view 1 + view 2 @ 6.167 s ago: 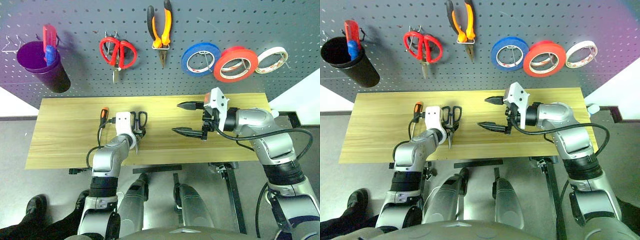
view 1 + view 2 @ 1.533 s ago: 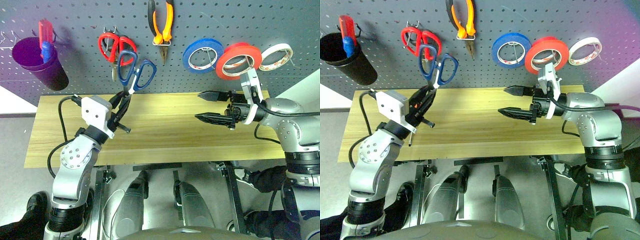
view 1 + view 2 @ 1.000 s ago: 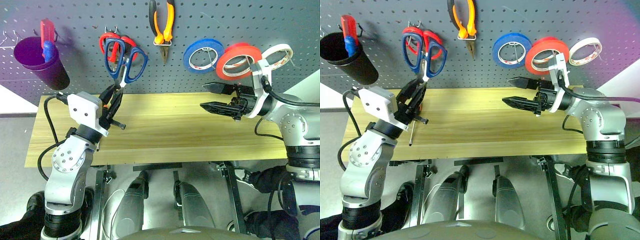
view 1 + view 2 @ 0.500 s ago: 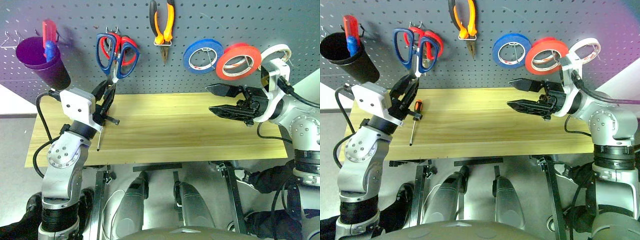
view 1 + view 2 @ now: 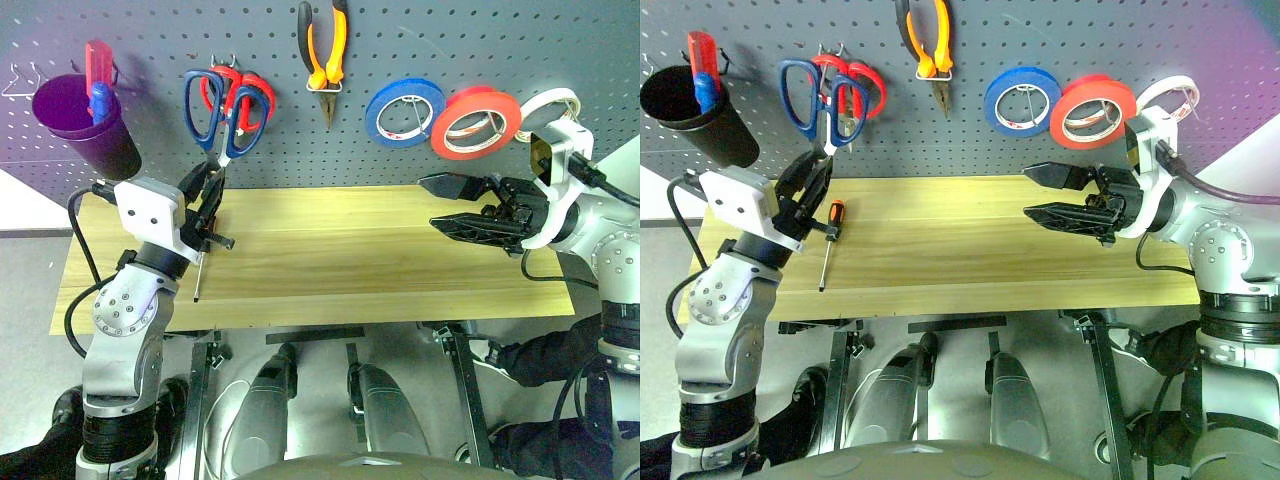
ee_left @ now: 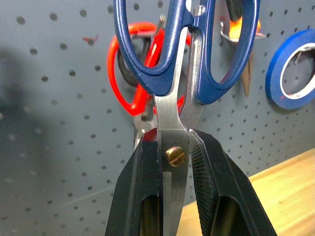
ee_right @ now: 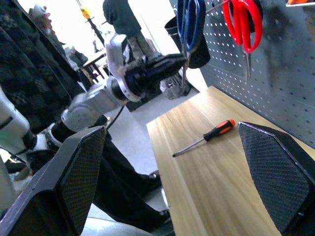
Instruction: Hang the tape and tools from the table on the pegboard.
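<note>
Left tool (image 6: 174,162) clamped on the blue-handled scissors (image 5: 218,108), its two black fingers (image 6: 140,191) pressed together on the blades just by the brass pivot screw; the scissors stand handles-up against the pegboard (image 5: 150,40), their loops overlapping the red-handled scissors (image 5: 250,95) that hang there. Whether a blue loop is already over a hook is hard to judge from these angles. Right tool (image 5: 455,205) held above the right part of the desk (image 5: 330,250), fingers wide apart, nothing between them, pointing toward the robot's left. Screwdriver (image 5: 827,243) with orange-and-black handle lies flat on the desk near its left end, handle toward the pegboard, tip toward the front edge, just beside the left tool. On the pegboard, from the robot's left: a dark cup (image 5: 80,125) with a red and a blue item in it, the two pairs of scissors, orange-and-black pliers (image 5: 322,55) hanging nose-down, a blue tape roll (image 5: 403,113), the red tape (image 5: 476,122) touching it on its right, and a whitish roll (image 5: 1168,100) partly hidden behind the right wrist. A person's dark clothing (image 7: 29,73) is seen in the right wrist view, beyond the desk's end.
</note>
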You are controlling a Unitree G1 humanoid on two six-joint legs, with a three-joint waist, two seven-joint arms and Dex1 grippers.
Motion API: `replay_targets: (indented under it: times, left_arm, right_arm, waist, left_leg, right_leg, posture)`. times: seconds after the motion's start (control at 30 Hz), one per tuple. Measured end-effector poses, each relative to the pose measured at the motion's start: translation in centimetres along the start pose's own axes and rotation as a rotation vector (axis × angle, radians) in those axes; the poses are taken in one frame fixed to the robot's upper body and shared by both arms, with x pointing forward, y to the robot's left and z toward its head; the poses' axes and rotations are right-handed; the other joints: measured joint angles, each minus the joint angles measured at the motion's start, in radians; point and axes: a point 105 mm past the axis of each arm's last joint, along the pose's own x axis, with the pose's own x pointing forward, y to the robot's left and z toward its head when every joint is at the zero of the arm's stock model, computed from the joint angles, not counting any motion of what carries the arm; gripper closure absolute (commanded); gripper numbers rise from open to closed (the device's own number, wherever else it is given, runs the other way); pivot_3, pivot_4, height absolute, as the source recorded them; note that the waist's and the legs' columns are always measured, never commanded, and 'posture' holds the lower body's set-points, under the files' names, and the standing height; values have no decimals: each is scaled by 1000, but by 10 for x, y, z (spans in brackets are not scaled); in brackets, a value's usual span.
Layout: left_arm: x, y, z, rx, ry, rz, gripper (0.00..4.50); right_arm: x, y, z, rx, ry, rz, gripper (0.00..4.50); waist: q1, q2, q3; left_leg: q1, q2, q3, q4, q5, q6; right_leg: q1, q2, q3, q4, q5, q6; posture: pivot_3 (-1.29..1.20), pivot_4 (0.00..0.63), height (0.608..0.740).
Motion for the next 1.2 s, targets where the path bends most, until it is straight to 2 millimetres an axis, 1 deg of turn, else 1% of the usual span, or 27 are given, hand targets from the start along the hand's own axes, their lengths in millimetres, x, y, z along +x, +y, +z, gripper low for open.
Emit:
replay_targets:
  times: [0.13, 0.37, 0.47, 0.63, 0.9, 1.2]
  left_arm:
    - [1, -3, -11, -35, 22, -4, 4022]
    - [7, -3, -21, -66, 31, 7, 4022]
    - [9, -3, -23, -67, 31, 2, 4022]
    - [16, -5, -27, -64, 32, -11, 4022]
    - [25, -7, -33, -61, 29, -24, 4022]
    - [44, -7, -41, -57, 7, -39, 4022]
  right_arm:
    - [-1, 2, 3, 7, -14, 7, 0]
    - [3, 11, 16, 4, -49, 46, 0]
    - [5, 16, 19, -13, -50, 61, 0]
    - [5, 18, 13, -3, -43, 64, 0]
    - [7, 20, 15, -7, -46, 62, 0]
    - [9, 22, 14, -9, -45, 57, 0]
  waist:
    - [-1, 0, 0]
    - [-2, 0, 0]
    - [-2, 0, 0]
    - [-2, 0, 0]
    - [-5, 0, -1]
    - [-5, 0, -1]
  left_leg:
    - [0, 0, 0, 1, 0, 0]
    - [0, 0, 0, 2, 0, 0]
    - [0, 0, 0, 2, 0, 0]
    - [-1, 0, 0, 4, -1, 1]
    - [-1, 0, 0, 6, -1, 2]
    - [-4, -1, 0, 15, -3, 5]
  right_leg:
    - [0, 0, 0, 0, 0, 0]
    - [0, 0, 0, 1, 0, 0]
    - [0, 0, 0, 1, 0, 0]
    - [0, 0, 0, 2, 0, 0]
    - [1, 0, 0, 3, 0, 0]
    - [1, -1, -1, 4, 1, 2]
  posture:
    - [-25, 288, 740]
    - [-35, 292, 740]
    - [-37, 295, 740]
    - [-44, 300, 740]
    - [-55, 301, 740]
    - [-75, 296, 740]
